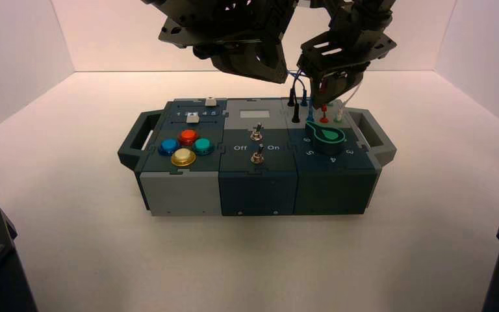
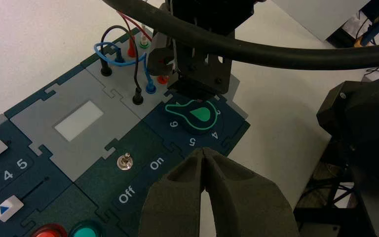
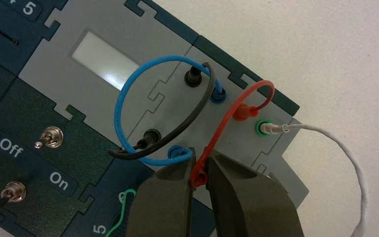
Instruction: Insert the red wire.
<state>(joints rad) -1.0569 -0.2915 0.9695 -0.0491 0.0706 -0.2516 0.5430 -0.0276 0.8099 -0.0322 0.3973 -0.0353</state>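
The red wire [image 3: 224,120] arches over the grey wire panel [image 3: 168,106] at the box's back right. One red plug [image 3: 242,112] sits in its socket beside the green socket [image 3: 261,128]. My right gripper [image 3: 201,154] is shut on the wire's other red plug [image 3: 197,174], just above the panel next to a blue plug [image 3: 177,152]; what lies under the held plug is hidden. In the high view the right gripper [image 1: 328,84] hangs over that corner of the box [image 1: 253,188]. My left gripper [image 2: 205,153] is shut on nothing, hovering near the green knob [image 2: 197,116].
A blue wire [image 3: 123,98] and a black wire [image 3: 187,123] loop across the same panel. A white wire [image 3: 345,153] rises from the panel. Two toggle switches [image 1: 256,146] stand mid-box, coloured buttons [image 1: 183,146] at front left.
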